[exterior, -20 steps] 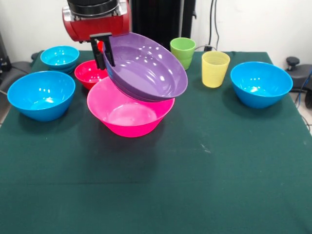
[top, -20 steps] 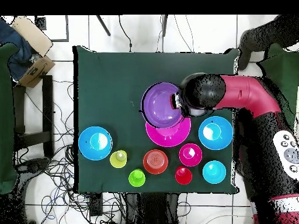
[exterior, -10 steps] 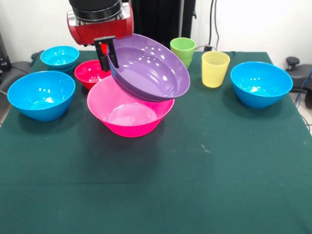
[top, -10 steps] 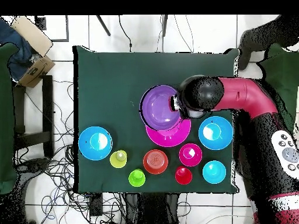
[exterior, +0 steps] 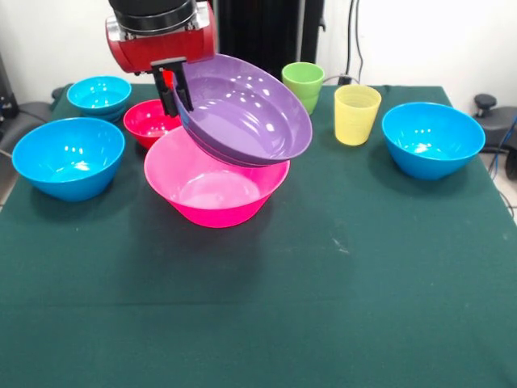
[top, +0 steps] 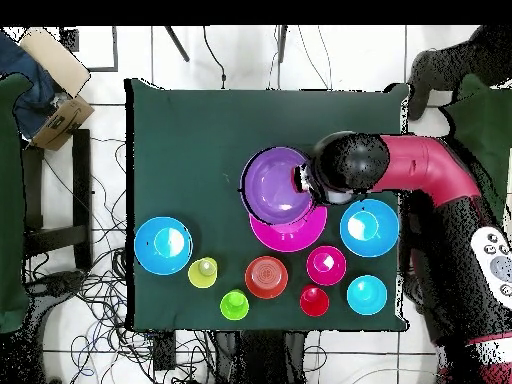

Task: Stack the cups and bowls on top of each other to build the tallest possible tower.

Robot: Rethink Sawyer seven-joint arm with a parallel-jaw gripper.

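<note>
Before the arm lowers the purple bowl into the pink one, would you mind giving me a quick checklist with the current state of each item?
1. Gripper clamped on the purple bowl rim: ok.
2. Purple bowl level: not ok, it tilts, with the gripped side high.
3. Purple bowl centred over the pink bowl: not ok, the overhead view shows it offset.
4. Pink bowl empty inside: ok.
5. Red bowl apart from the pink bowl: ok.
6. Yellow cup upright and out of the way: ok.

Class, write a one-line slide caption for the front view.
Gripper holds a tilted purple bowl above the pink bowl.
</note>
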